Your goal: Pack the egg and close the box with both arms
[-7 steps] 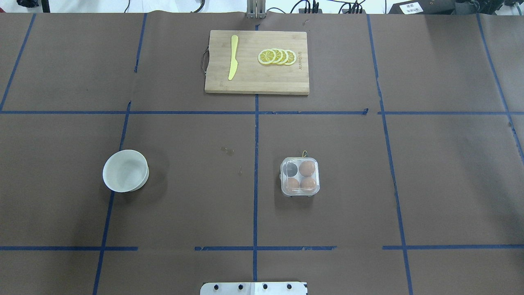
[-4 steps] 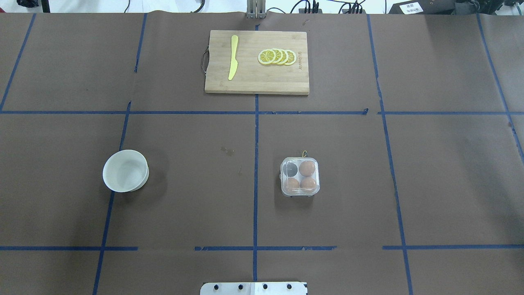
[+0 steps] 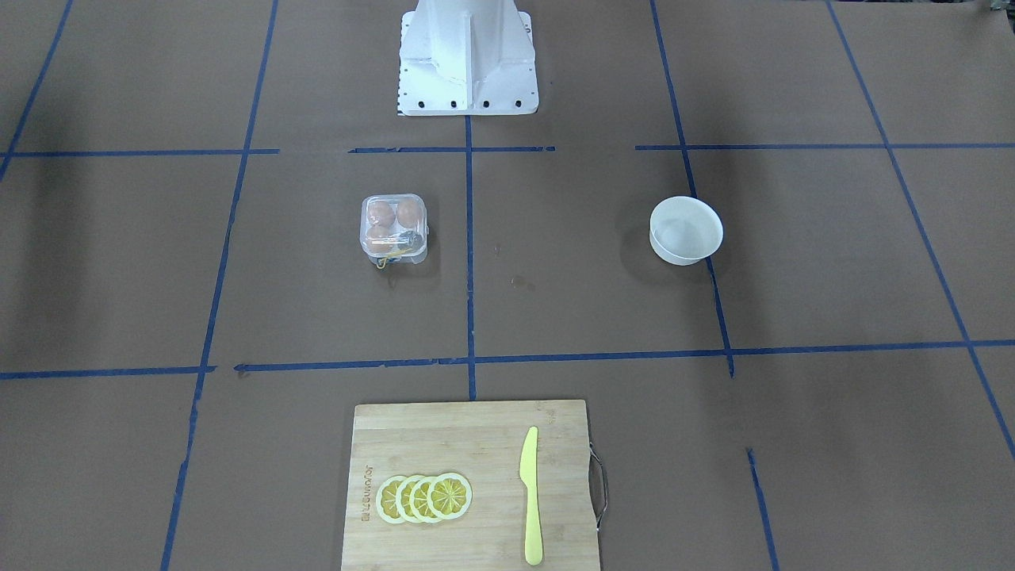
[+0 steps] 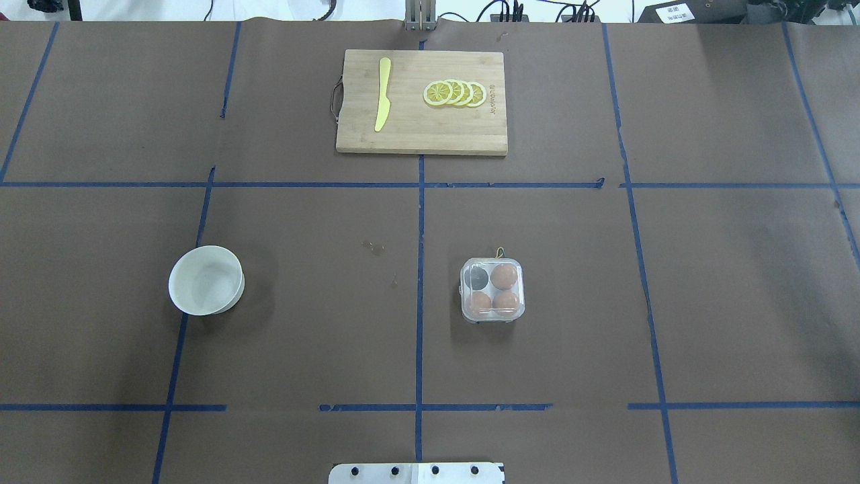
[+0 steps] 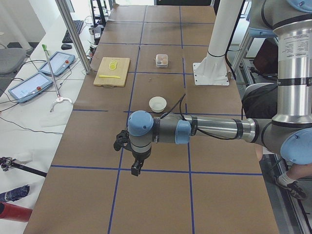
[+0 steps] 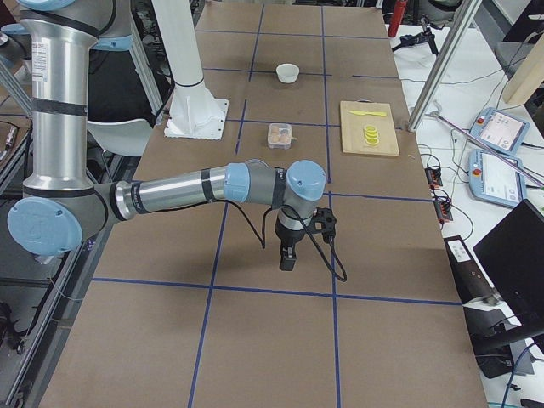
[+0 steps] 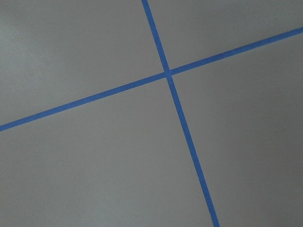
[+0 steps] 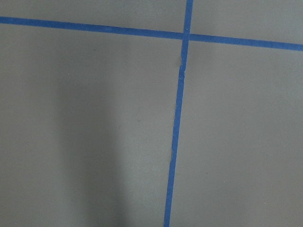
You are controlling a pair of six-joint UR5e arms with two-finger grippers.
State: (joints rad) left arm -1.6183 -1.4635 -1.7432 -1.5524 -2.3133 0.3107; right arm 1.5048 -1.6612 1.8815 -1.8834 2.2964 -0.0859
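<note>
Box (image 4: 492,290) holding three brown eggs (image 4: 504,275) on the desk (image 4: 739,302), left arm's fingers (image 5: 135,168) and right arm's fingers (image 6: 288,257) well apart from it, apart or together, can't tell.

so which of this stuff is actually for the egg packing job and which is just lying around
For the job:
box, the three brown eggs in it, left gripper, right gripper

Lying about:
white bowl (looks empty), cutting board, yellow knife, lemon slices
</note>
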